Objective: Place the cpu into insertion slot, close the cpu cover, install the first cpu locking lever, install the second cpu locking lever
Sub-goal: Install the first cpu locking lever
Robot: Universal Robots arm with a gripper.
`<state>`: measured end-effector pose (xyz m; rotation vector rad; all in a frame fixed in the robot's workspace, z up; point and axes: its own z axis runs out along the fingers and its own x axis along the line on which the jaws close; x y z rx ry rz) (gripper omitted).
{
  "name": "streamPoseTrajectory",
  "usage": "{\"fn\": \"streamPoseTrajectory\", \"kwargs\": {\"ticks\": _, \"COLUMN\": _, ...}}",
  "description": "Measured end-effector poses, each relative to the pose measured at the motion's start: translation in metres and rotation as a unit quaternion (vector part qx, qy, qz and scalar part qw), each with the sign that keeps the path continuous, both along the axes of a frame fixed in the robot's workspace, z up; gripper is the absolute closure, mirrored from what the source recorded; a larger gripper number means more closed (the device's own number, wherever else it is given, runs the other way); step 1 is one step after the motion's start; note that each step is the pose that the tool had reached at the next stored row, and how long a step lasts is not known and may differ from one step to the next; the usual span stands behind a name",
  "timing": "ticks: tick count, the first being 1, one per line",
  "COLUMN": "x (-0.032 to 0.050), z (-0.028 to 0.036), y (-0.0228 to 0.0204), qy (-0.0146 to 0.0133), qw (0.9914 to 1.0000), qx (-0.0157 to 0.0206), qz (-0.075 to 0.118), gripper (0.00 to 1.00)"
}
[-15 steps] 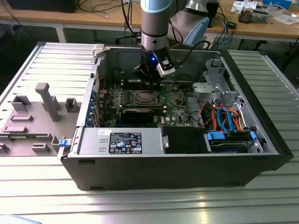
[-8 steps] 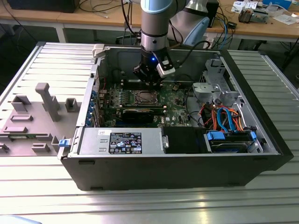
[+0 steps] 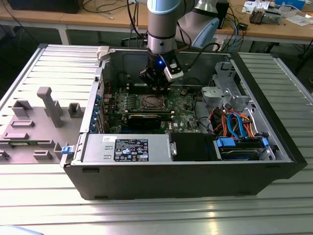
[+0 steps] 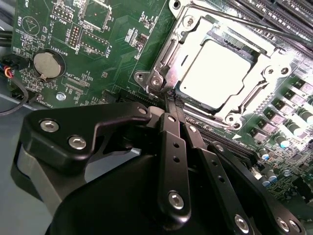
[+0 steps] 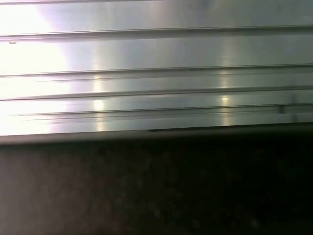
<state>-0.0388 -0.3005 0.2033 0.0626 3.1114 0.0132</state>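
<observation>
Closed, with its fingertips pressed together, the end effector [image 4: 170, 100] is touching the corner of the cpu cover [image 4: 168, 63], which is lying over the cpu [image 4: 215, 68] seated in the insertion slot [image 3: 152, 102], so a gentle, steady press seems best.

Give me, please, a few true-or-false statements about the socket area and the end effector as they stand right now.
1. The cpu lies inside the insertion slot. True.
2. The cpu cover stands raised upright, clear of the chip. False: it lies flat, framing the chip.
3. The end effector has its fingers together at a corner of the socket. True.
4. The end effector carries the chip above the board. False: the chip sits in the socket.
5. A round coin battery sits on the green circuit board. True.
</observation>
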Motion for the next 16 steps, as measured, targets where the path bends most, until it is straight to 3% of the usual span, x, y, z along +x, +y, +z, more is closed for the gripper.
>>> {"fn": "streamPoseTrajectory", "kwargs": {"ticks": 4, "x": 0.0, "z": -0.0006, "y": 0.0, "qy": 0.0006, "qw": 1.0, "qx": 0.0014, "qz": 0.0, "gripper": 0.89}}
{"fn": "streamPoseTrajectory", "kwargs": {"ticks": 6, "x": 0.0, "z": -0.0008, "y": 0.0001, "qy": 0.0008, "qw": 0.99999, "qx": 0.0043, "qz": 0.0, "gripper": 0.89}}
{"fn": "streamPoseTrajectory", "kwargs": {"ticks": 10, "x": 0.0, "z": -0.0007, "y": 0.0, "qy": 0.001, "qw": 0.9999, "qx": 0.0141, "qz": 0.0, "gripper": 0.89}}
{"fn": "streamPoseTrajectory", "kwargs": {"ticks": 16, "x": 0.0001, "z": 0.0042, "y": 0.0, "qy": 0.0009, "qw": 0.9999, "qx": 0.0145, "qz": 0.0, "gripper": 0.89}}
